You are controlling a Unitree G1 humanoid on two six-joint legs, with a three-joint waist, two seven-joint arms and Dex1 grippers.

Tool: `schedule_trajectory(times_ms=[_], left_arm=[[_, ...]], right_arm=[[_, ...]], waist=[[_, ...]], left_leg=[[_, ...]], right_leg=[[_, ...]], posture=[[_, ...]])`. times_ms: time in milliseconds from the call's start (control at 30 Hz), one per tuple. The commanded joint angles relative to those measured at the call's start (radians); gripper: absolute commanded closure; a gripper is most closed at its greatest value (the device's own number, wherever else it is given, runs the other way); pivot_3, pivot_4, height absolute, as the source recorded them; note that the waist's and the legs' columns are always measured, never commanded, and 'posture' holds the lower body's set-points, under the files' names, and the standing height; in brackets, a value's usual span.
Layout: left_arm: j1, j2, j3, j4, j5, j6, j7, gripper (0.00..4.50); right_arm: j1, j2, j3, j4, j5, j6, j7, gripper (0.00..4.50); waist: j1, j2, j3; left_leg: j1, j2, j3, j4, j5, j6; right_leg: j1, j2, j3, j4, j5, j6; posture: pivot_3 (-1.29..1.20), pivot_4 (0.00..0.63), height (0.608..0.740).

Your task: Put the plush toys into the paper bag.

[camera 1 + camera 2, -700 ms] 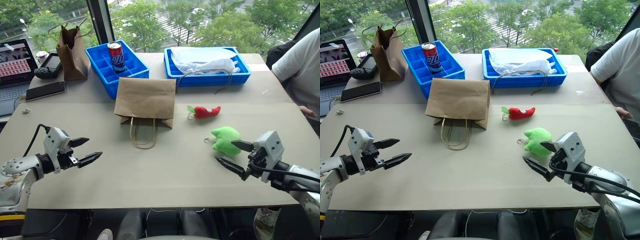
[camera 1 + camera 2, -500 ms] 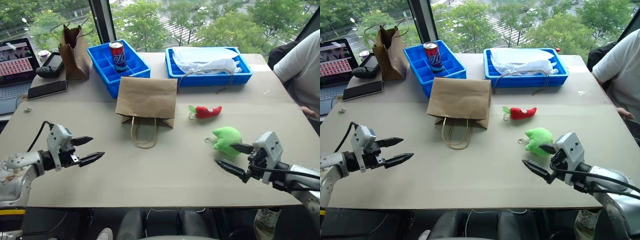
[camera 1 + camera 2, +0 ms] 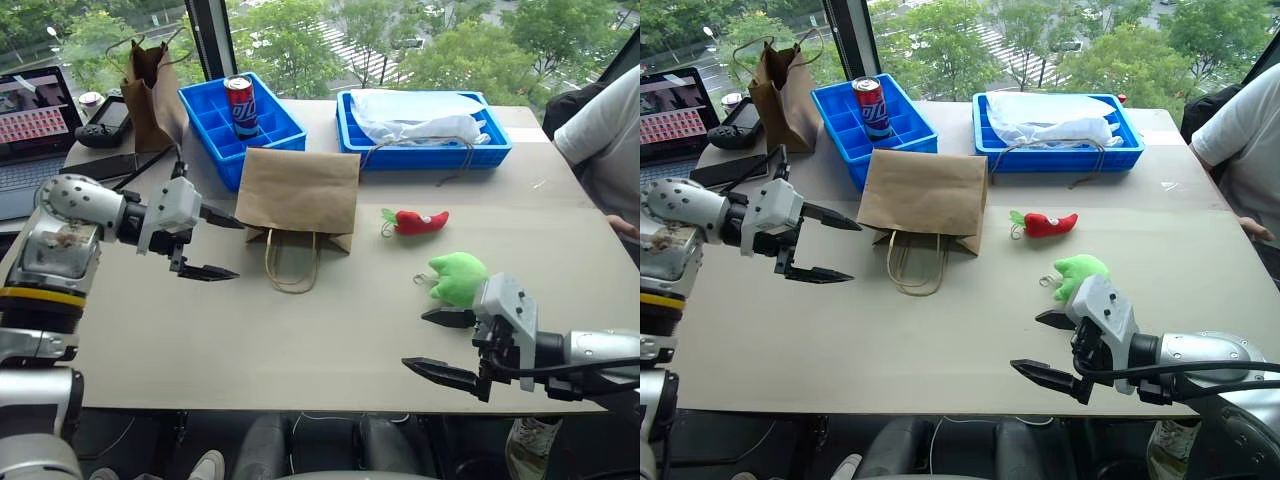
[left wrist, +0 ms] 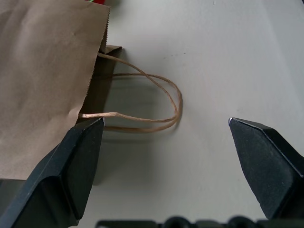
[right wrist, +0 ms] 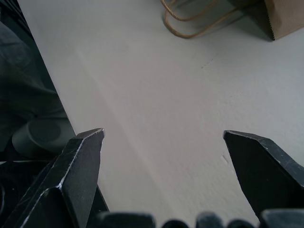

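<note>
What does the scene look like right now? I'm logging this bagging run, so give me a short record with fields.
paper bag: lying flat on the table, twine handles toward the robot
red chili toy: on the table, right of the bag
green toy: on the table, nearer the robot than the chili
left gripper: open, empty, beside the bag's left edge
right gripper: open, empty, near the green toy
toys bagged: none
</note>
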Motion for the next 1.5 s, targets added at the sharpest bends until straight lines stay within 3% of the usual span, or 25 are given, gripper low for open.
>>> schedule_trajectory(times_ms=[33, 267, 467, 733, 967, 1033, 1200, 1267, 1400, 1500], left_arm=[[-0.081, -0.030, -0.034, 0.209, 0.133, -0.382, 0.040, 0.00], [-0.196, -0.168, -0.058, 0.464, 0.197, -0.754, 0.101, 0.00], [-0.255, -0.212, -0.120, 0.613, 0.395, -0.983, 0.297, 0.00], [-0.319, -0.227, -0.214, 0.708, 0.602, -1.090, 0.544, 0.00], [-0.352, -0.229, -0.228, 0.745, 0.610, -1.113, 0.597, 0.00], [-0.361, -0.229, -0.225, 0.755, 0.589, -1.112, 0.569, 0.00], [-0.365, -0.251, -0.121, 0.707, 0.242, -0.940, 0.105, 0.00], [-0.369, -0.217, -0.117, 0.671, 0.163, -0.912, -0.038, 0.00], [-0.376, -0.144, -0.199, 0.676, 0.163, -0.922, -0.065, 0.00], [-0.403, -0.162, -0.211, 0.720, 0.214, -0.951, -0.065, 0.00]], right_arm=[[-0.003, 0.041, 0.030, -0.028, -0.040, -0.046, -0.038, 0.04], [-0.066, 0.110, 0.122, 0.008, -0.059, -0.018, -0.085, 0.04], [-0.155, 0.138, 0.146, 0.003, -0.025, 0.031, -0.146, 0.04], [-0.156, 0.145, 0.088, -0.041, 0.025, 0.086, -0.243, 0.04], [-0.165, 0.146, 0.072, -0.042, 0.048, 0.104, -0.280, 0.04], [-0.172, 0.138, 0.073, -0.032, 0.045, 0.103, -0.280, 0.04], [-0.187, 0.116, 0.071, -0.011, 0.038, 0.098, -0.265, 0.04], [-0.189, 0.113, 0.072, -0.008, 0.035, 0.094, -0.264, 0.04], [-0.189, 0.127, 0.096, -0.009, 0.012, 0.085, -0.273, 0.04], [-0.202, 0.142, 0.109, -0.006, -0.001, 0.081, -0.284, 0.04]], waist=[[-0.001, 0.000, 0.000], [0.001, -0.002, 0.001], [-0.002, -0.003, 0.002], [0.002, -0.003, 0.002], [-0.001, -0.003, 0.002], [-0.001, -0.003, 0.002], [-0.003, -0.003, 0.002], [-0.006, -0.003, 0.002], [-0.019, -0.003, 0.002], [-0.016, -0.003, 0.002]], left_leg=[[0.000, 0.000, 0.000, 0.001, 0.000, 0.000], [-0.001, 0.000, 0.000, 0.002, 0.000, 0.000], [-0.001, -0.001, 0.000, 0.003, 0.000, 0.001], [-0.002, -0.001, 0.000, 0.004, 0.000, 0.001], [-0.002, -0.001, 0.000, 0.004, 0.000, 0.001], [-0.002, -0.001, 0.000, 0.004, 0.000, 0.001], [-0.001, -0.001, 0.000, 0.004, 0.000, 0.001], [-0.003, -0.001, 0.000, 0.005, 0.000, 0.001], [-0.003, 0.000, 0.000, 0.005, 0.000, 0.002], [-0.002, 0.000, -0.001, 0.005, 0.000, 0.002]], right_leg=[[0.000, 0.000, 0.000, 0.000, 0.000, 0.000], [0.001, 0.000, -0.001, 0.000, 0.001, 0.001], [0.000, -0.001, -0.001, 0.000, 0.002, 0.003], [0.000, -0.001, -0.001, 0.001, 0.002, 0.004], [0.000, -0.001, -0.001, 0.001, 0.003, 0.005], [0.000, -0.001, -0.001, 0.001, 0.003, 0.005], [0.000, -0.001, -0.001, 0.001, 0.003, 0.005], [-0.001, 0.000, -0.001, 0.001, 0.003, 0.005], [-0.001, 0.000, -0.001, 0.002, 0.003, 0.005], [0.000, 0.000, -0.001, 0.002, 0.003, 0.005]], posture=[[0.00, 0.150, 0.740], [0.00, 0.150, 0.740], [0.00, 0.150, 0.740], [0.00, 0.150, 0.740], [0.00, 0.150, 0.740], [0.00, 0.150, 0.740], [0.00, 0.150, 0.740], [0.00, 0.150, 0.740], [0.00, 0.150, 0.740], [0.00, 0.150, 0.740]])
